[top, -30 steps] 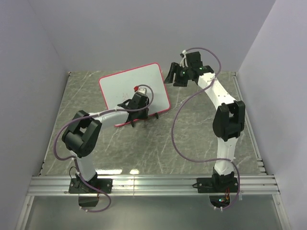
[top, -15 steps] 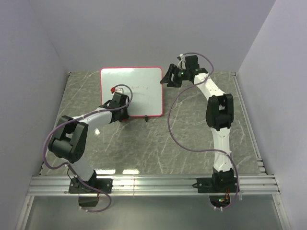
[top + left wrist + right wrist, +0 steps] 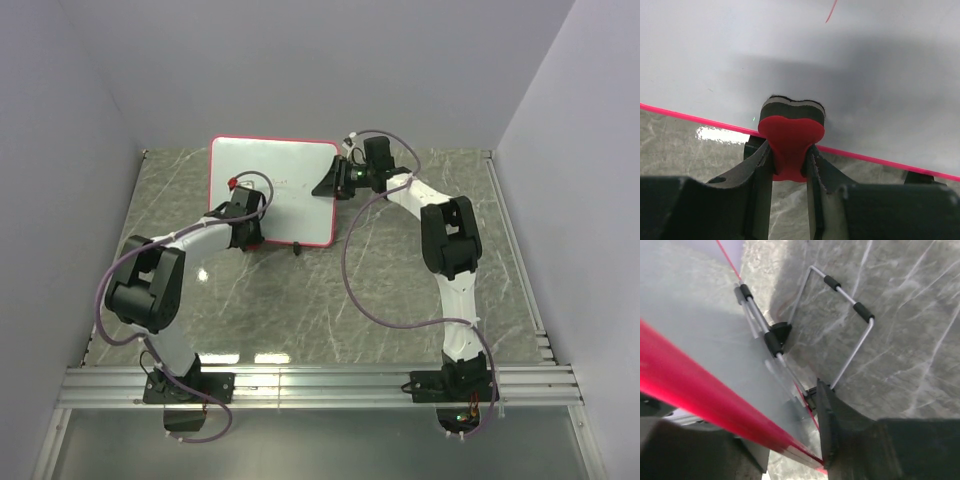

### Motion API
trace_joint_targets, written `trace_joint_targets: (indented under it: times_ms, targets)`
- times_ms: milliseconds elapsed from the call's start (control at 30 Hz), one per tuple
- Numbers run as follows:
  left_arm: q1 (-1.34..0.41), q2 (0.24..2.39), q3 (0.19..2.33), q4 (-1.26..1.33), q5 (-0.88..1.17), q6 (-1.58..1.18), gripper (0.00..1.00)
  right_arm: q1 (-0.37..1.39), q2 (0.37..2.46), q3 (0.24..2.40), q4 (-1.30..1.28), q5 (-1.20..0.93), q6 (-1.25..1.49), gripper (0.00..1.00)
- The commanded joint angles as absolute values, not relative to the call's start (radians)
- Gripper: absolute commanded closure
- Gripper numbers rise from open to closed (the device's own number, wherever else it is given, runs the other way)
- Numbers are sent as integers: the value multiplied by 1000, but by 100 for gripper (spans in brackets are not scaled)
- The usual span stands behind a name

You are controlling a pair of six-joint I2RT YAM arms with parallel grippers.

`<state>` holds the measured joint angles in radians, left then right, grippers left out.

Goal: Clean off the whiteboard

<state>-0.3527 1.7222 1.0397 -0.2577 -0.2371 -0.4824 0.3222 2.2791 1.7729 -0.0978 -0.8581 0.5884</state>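
Whiteboard (image 3: 290, 165) propped at far side of grey marbled surface (image 3: 420, 300), left of centre, enclosed by plain pale walls (image 3: 300, 60). Red eraser (image 3: 791, 131) clamped in left end effector (image 3: 790, 152), pressed against board near lower edge. Board's right edge gripped by right end effector (image 3: 333, 181). Aluminium rail (image 3: 320, 385) seen along near edge

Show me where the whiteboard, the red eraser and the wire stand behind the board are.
whiteboard (image 3: 292, 160): top external view, bare white face.
eraser (image 3: 791, 134): left wrist view, its red upper part.
wire stand (image 3: 863, 312): right wrist view, black sleeve on its far bar.
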Motion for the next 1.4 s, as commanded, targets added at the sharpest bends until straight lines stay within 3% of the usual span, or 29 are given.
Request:
trace_joint_targets:
  times_ms: [0,333,600,833,1100,1367]
  targets:
    - [-321,1805,1049,-319,-298,-451,100,340,2212,1775,-78,-815,586,72]
    - [-386,1902,1255,-328,-236,-503,100,334,2151,1684,-141,-798,503,100]
    - [-598,2091,1605,-373,-172,-535,100,333,2118,1625,-173,-779,459,100]
    - [-679,2166,1756,-356,-140,-551,100,336,2097,1582,-173,-778,448,100]
    - [-649,2209,1809,-344,-215,-531,100,341,2074,1549,-181,-781,433,100]
    - [-479,2178,1769,-272,-178,-558,100,362,2060,1531,-190,-787,423,100]
